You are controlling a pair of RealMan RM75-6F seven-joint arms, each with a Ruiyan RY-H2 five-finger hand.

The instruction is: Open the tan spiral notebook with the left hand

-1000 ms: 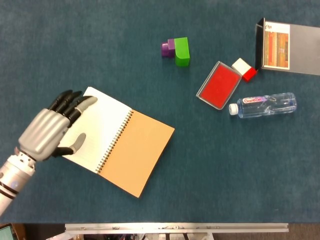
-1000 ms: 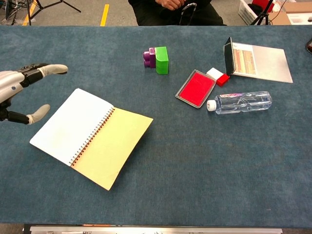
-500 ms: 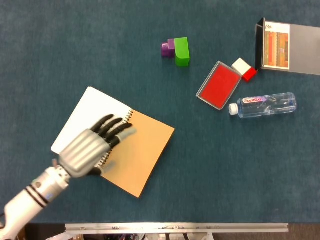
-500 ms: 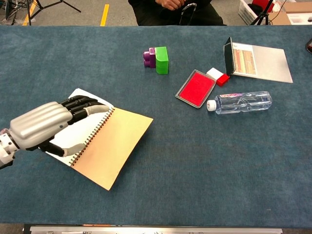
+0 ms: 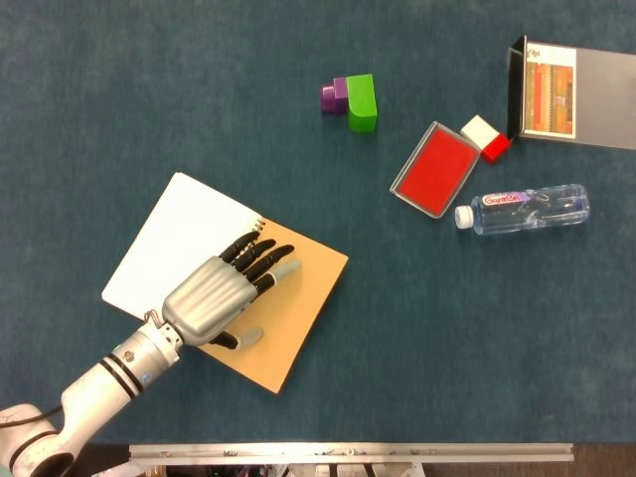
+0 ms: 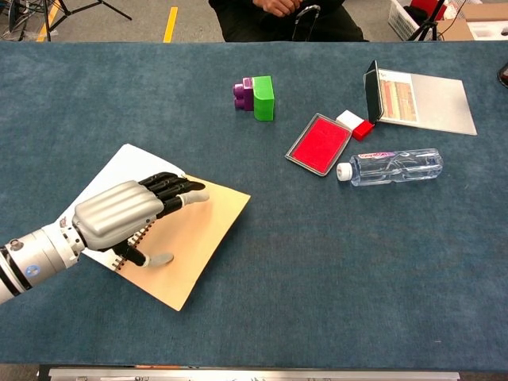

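Blue-grey cloth covers the one table (image 5: pixel 149 99), and beyond its far edge the chest view shows a strip of floor and the lap of one seated person (image 6: pixel 278 16). One tan spiral notebook (image 5: pixel 298 318) lies open and flat near the front left of the table, its white page (image 5: pixel 169 238) to the left of the wire spiral and its tan cover to the right. One hand is in view, the left hand (image 5: pixel 214 298): it is spread palm-down across the spiral, its dark fingers (image 5: pixel 263 260) apart and reaching onto the tan cover, the thumb out to the side over the lower part of that cover; it grips nothing, and whether the palm actually presses on the paper cannot be told. The right hand appears in neither view. Toward the far middle sit two blocks touching each other, one green block (image 5: pixel 361 101) and one smaller purple block (image 5: pixel 331 95) on its left. To the right lies one shallow red tray (image 5: pixel 434 169), with one red and white block (image 5: pixel 485 137) just beside its far corner. Near the tray's front lies one clear water bottle (image 5: pixel 527 209) on its side, cap pointing left. At the far right rests one grey folder (image 5: pixel 596 99) with a printed card (image 5: pixel 550 89) on it.
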